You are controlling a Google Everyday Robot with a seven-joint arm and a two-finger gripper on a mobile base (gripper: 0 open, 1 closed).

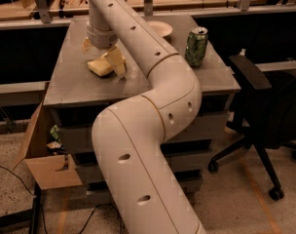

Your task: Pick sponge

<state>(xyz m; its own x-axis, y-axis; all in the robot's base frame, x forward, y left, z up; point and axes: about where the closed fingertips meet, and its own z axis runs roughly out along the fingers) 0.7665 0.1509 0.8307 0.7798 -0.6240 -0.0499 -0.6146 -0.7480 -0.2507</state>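
Note:
The pale yellow sponge (99, 67) lies on the left half of the grey table top (70, 87). My gripper (101, 53) hangs from the long white arm directly above it, pointing down. Its tan fingers are spread. One finger (117, 62) is at the sponge's right end, the other (86, 44) behind its left end. The sponge lies between them, still resting on the table. The near finger hides the sponge's right end.
A cream round bowl (160, 29) sits at the back of the table and a green drink can (196, 46) at the right. A black office chair (269, 106) stands to the right of the table. An open cardboard box (43, 155) sits on the floor at the left.

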